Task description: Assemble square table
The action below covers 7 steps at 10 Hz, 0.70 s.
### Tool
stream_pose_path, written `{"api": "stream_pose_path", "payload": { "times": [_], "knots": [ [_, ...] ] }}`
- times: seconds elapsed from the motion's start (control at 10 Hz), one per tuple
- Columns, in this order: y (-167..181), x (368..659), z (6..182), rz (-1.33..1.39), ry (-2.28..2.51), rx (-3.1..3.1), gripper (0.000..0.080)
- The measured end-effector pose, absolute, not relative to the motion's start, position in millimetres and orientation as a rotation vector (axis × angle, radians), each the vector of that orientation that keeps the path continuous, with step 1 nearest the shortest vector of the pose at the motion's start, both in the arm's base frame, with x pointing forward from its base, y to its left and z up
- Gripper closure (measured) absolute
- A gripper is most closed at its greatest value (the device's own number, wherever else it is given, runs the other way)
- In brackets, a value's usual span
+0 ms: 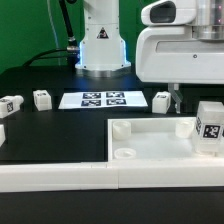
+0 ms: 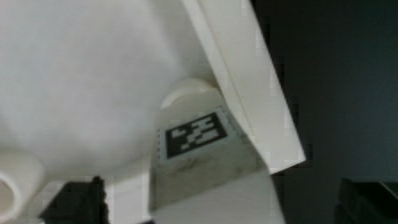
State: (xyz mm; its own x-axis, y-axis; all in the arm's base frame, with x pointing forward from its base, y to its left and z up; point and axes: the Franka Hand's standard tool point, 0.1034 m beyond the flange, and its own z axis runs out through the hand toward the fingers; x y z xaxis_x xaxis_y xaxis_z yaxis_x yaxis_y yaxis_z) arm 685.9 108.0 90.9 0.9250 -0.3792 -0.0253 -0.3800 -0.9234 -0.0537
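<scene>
The square table top point(image 1: 150, 140), a white tray with a raised rim and round corner sockets, lies at the front right. My gripper point(image 1: 175, 100) hangs over its right end, open and empty. In the wrist view the gripper point(image 2: 222, 205) has its dark fingers point(image 2: 80, 200) wide apart over the top's rim point(image 2: 240, 80), a round socket point(image 2: 187, 97) and a black-white tag point(image 2: 196, 135). Loose white legs lie on the black table: one point(image 1: 160, 101) beside the gripper, two at the exterior view's left point(image 1: 41, 98) point(image 1: 10, 103). A tagged white block point(image 1: 210, 125) stands at the top's right end.
The marker board point(image 1: 103, 99) lies flat in front of the robot base point(image 1: 100, 45). A long white bar-shaped wall point(image 1: 90, 178) runs along the front edge. Another white piece point(image 1: 2, 131) shows partly at the exterior view's left edge.
</scene>
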Motion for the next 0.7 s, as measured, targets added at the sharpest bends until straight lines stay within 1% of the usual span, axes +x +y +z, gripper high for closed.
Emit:
{"api": "stream_pose_path", "payload": {
  "times": [0.1, 0.3, 0.4, 0.5, 0.6, 0.7],
  "knots": [
    [108.2, 684.2, 86.7, 0.014, 0.366, -3.061, 0.0150],
    [105.5, 684.7, 85.8, 0.006, 0.179, -3.079, 0.0150],
    [106.1, 684.6, 85.8, 0.008, 0.237, -3.073, 0.0150],
    [105.6, 684.6, 85.7, 0.009, 0.236, -3.074, 0.0306],
    [105.8, 684.6, 85.7, 0.010, 0.287, -3.068, 0.0306],
    [106.2, 684.6, 85.7, 0.015, 0.423, -3.052, 0.0444]
  ]
}}
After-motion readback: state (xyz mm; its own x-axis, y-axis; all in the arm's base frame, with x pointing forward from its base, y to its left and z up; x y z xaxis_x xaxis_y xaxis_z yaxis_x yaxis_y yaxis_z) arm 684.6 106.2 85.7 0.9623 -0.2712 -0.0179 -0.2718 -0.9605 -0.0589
